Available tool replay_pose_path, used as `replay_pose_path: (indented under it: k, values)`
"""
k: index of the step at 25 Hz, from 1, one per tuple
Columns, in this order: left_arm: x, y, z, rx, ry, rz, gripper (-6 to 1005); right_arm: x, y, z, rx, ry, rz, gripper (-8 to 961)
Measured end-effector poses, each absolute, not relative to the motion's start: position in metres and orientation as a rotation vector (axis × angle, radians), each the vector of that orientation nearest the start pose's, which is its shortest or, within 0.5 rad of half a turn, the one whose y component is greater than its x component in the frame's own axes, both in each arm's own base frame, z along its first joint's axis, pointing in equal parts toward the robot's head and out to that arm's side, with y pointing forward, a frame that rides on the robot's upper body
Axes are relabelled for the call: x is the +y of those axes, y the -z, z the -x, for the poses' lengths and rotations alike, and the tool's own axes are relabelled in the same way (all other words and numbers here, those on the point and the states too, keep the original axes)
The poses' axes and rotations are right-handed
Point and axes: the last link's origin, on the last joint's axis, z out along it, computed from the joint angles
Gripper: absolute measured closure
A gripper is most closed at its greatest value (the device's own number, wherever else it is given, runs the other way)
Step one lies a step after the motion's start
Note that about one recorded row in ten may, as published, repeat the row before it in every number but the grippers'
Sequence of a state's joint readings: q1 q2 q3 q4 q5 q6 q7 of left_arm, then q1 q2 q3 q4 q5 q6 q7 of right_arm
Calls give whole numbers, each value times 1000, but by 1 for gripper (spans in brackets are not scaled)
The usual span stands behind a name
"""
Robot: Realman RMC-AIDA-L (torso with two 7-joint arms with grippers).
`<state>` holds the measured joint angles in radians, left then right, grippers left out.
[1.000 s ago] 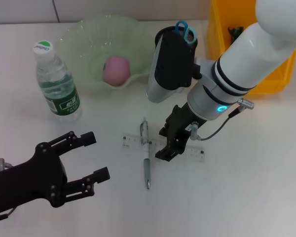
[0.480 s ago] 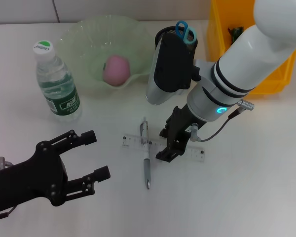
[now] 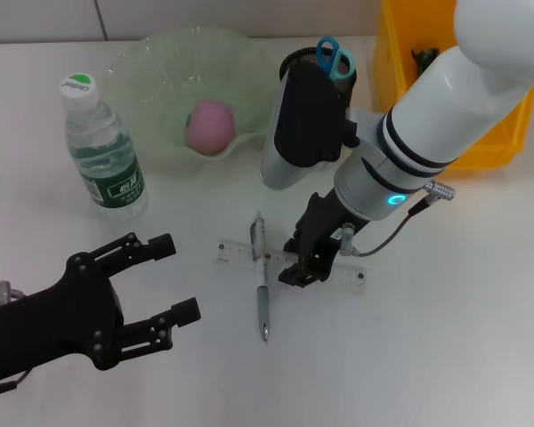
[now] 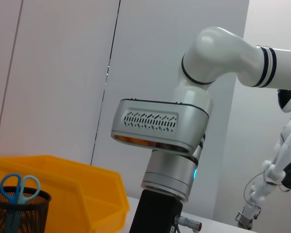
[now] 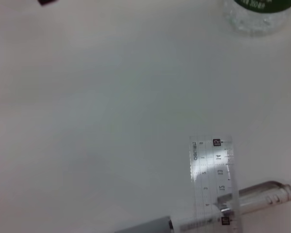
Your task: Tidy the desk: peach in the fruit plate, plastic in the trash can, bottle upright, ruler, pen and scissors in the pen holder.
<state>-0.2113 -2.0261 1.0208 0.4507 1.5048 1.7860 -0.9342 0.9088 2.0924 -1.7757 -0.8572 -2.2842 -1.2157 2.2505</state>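
The right claw (image 3: pixel 304 263), fingers slightly apart, is lowered onto the ruler (image 3: pixel 291 264), which is crossed by the pen (image 3: pixel 262 277); the pen could be dragged along. The left claw (image 3: pixel 165 285) is held open nearby.

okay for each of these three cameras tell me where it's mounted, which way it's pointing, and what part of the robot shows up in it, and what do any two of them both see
Head view: on the robot's head, looking down at the desk; shows the left gripper open and the right gripper over the ruler.
Left wrist view: on the left arm, looking sideways at the right arm, the pen holder and scissors.
Right wrist view: on the right arm, looking down at ruler, pen and bottle; the tip of a left gripper finger shows.
Shared: head and right wrist both show ruler across pen.
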Motion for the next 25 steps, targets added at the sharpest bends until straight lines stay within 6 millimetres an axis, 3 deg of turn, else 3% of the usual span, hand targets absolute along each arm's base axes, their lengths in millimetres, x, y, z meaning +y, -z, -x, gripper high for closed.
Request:
replay_pose_path:
  k: [4, 8, 10, 11, 12, 13, 15, 16, 17, 19, 20, 21, 25]
  values:
    - [215, 8, 300, -428, 1130, 2615, 184, 357, 114, -130, 291, 568, 3003, 561]
    - [215, 8, 299, -428, 1133, 2615, 185, 357, 100, -122, 320, 481, 3013, 574]
    - [214, 8, 299, -427, 1135, 2616, 185, 363, 82, -114, 354, 351, 2988, 574]
    - [214, 8, 299, -427, 1136, 2617, 185, 375, 55, -108, 382, 172, 2909, 574]
    - [214, 8, 299, -427, 1136, 2617, 185, 380, 42, -108, 386, 80, 2862, 573]
    - [214, 9, 299, -427, 1138, 2617, 185, 380, 42, -108, 386, 80, 2862, 573]
    - [214, 9, 298, -426, 1139, 2617, 185, 392, 15, -108, 368, -156, 2750, 573]
    - [214, 9, 298, -425, 1140, 2617, 185, 400, -1, -112, 322, -371, 2658, 572]
    - [214, 10, 298, -424, 1140, 2617, 185, 400, -1, -112, 322, -371, 2658, 572]
    - [214, 10, 298, -423, 1140, 2619, 184, 406, -9, -121, 238, -681, 2529, 571]
    - [214, 10, 298, -423, 1140, 2619, 184, 406, -9, -121, 238, -681, 2529, 571]
    - [215, 10, 297, -422, 1140, 2620, 184, 410, -7, -127, 192, -806, 2458, 571]
    - [215, 10, 297, -423, 1140, 2620, 184, 416, 4, -140, 172, -902, 2374, 570]
